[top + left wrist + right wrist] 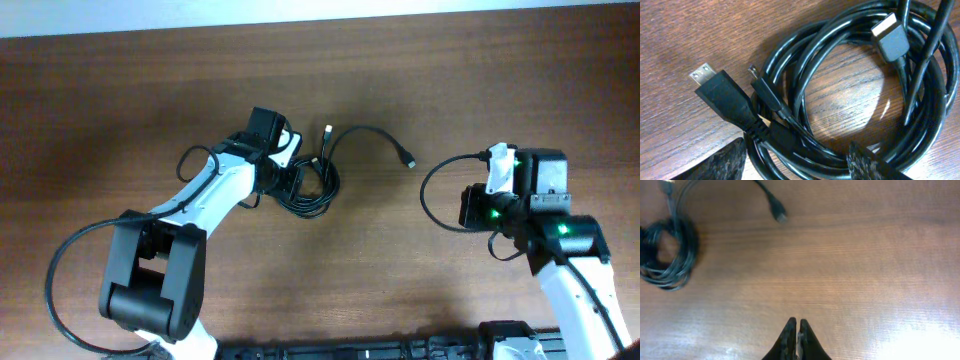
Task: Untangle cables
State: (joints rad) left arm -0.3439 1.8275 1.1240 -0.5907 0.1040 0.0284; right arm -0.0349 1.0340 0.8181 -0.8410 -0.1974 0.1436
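Observation:
The cables point(310, 188) lie in a black coiled bundle left of the table's middle. One strand arcs right and ends in a small plug point(408, 162). A silvery tip point(328, 130) pokes out above the coil. My left gripper point(288, 172) sits low over the coil's left side, open, its fingers point(720, 162) straddling several strands point(800, 150). Close up I see a wide black plug point(722, 97), a thin plug point(757, 80) and a grey plug point(890, 39). My right gripper point(796, 324) is shut and holds nothing, well right of the coil point(667, 250) and of the loose plug point(780, 214).
The wooden table point(120, 90) carries only the cables and the arms. A thicker black arm wire point(440, 195) loops beside the right arm, and another point(70, 270) curves by the left arm's base. The table's far edge point(320, 18) runs along the top.

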